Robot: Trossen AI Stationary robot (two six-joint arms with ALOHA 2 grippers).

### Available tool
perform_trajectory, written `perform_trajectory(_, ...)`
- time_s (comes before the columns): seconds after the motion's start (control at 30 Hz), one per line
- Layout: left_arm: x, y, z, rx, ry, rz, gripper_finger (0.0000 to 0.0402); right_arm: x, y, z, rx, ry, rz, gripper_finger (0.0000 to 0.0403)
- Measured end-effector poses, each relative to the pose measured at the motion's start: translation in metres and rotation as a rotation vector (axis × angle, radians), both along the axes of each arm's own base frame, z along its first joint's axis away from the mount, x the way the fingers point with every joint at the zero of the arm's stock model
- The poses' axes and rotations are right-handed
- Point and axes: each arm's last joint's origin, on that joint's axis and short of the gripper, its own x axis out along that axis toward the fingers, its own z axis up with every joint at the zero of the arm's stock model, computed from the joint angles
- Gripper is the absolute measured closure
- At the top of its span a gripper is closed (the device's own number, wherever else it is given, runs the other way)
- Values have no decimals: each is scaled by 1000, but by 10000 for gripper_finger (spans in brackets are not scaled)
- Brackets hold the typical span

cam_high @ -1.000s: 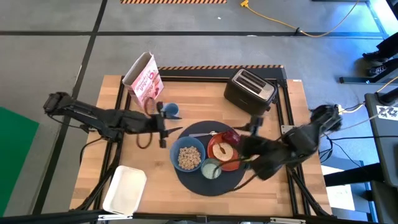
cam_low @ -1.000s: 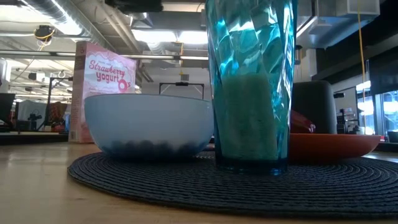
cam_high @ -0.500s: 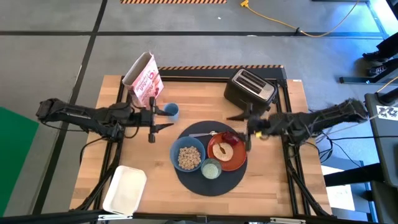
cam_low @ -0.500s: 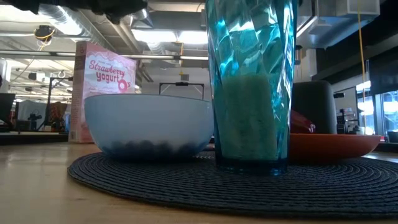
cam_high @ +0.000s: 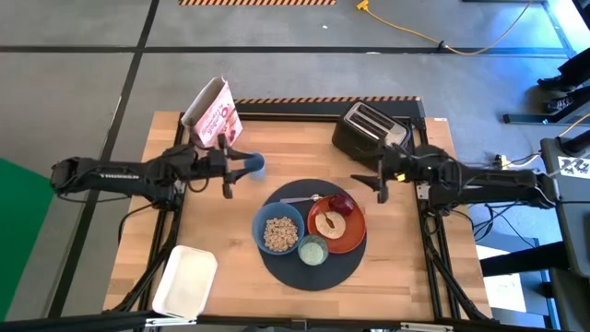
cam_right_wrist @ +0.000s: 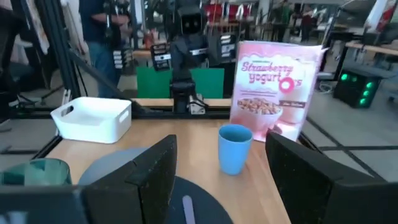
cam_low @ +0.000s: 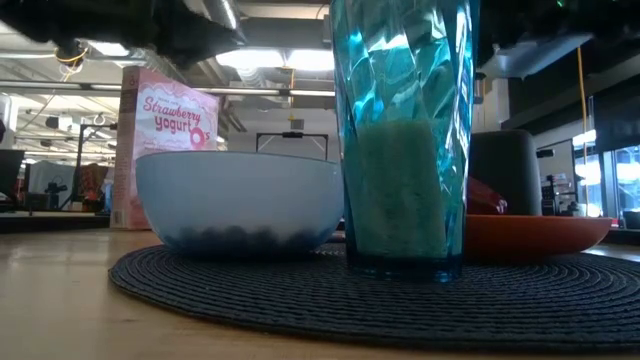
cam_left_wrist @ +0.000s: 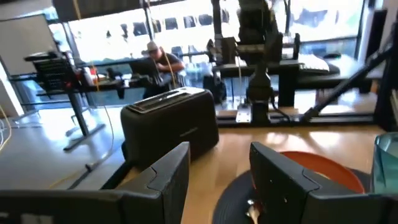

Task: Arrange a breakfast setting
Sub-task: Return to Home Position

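On the dark round mat [cam_high: 343, 266] stand the blue bowl [cam_high: 278, 232] of cereal [cam_high: 278, 234], the orange plate [cam_high: 353, 235] with bread [cam_high: 332, 222] and a dark red fruit [cam_high: 344, 202], and the pale green cup [cam_high: 313, 250]. The metal spoon [cam_high: 299, 198] lies on the mat's far part. My left gripper [cam_high: 228, 170] hangs open left of the mat, pointing level toward the table's right. My right gripper [cam_high: 381, 175] hangs open right of the mat, pointing level toward the left. Nothing is between either pair of fingers [cam_left_wrist: 168, 180] [cam_right_wrist: 149, 177].
A black toaster [cam_high: 369, 132] stands at the far right, just beyond my right gripper. A pink cereal box [cam_high: 212, 118] and a small blue cup [cam_high: 255, 165] stand at the far left, close to my left gripper. A white tray [cam_high: 184, 281] sits at the near left corner.
My right gripper has swung away from beside the orange plate, toward the table's far and right side, and has tipped to point level. My left gripper has drawn back toward the table's left and far edge. The things on the mat have stayed put.
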Motion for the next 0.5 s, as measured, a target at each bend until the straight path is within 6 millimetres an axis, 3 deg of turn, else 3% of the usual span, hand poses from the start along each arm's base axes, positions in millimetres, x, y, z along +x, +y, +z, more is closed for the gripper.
perform_trajectory(0.13,-18,2,-24,-54,-26,-19,239,-20,2,-22,42,-64,-18,169)
perform_trajectory(0.5,-51,-1,-49,-151,-112,-7,239,-48,4,-66,211,-60,-95,169)
